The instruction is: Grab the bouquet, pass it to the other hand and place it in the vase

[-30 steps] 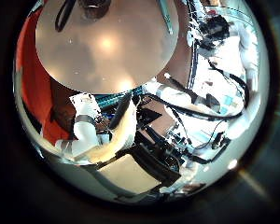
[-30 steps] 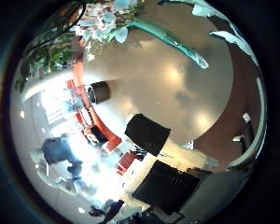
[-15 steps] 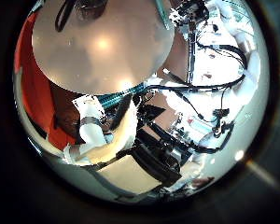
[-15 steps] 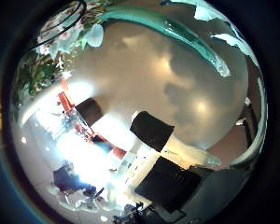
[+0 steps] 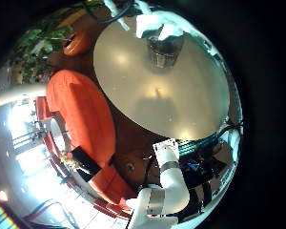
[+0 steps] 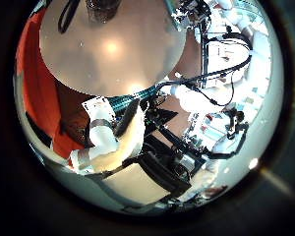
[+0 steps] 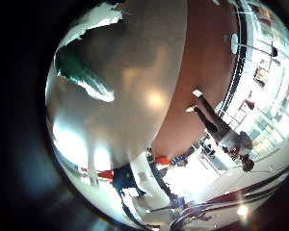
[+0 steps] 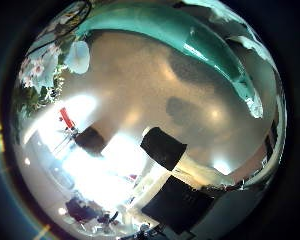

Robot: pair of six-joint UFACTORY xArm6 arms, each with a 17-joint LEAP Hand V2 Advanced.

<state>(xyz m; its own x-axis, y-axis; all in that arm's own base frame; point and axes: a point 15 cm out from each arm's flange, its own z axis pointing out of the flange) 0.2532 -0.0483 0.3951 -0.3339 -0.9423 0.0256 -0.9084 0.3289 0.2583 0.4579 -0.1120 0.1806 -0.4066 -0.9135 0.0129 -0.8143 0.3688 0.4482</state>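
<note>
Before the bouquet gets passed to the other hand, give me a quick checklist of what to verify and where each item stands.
1. Bouquet at the right hand's palm: ok. Its stem runs close across that palm's view, with the blossoms at one end.
2. Right hand's hold on the stem secure: cannot tell. The grasp itself is not in view.
3. Left hand free to receive: ok. It holds nothing and its fingers are relaxed.
4. Vase upright: ok. It stands on the round table.
5. Vase mouth unobstructed: cannot tell. White hand parts sit close by it in the left little finger side view.
</note>
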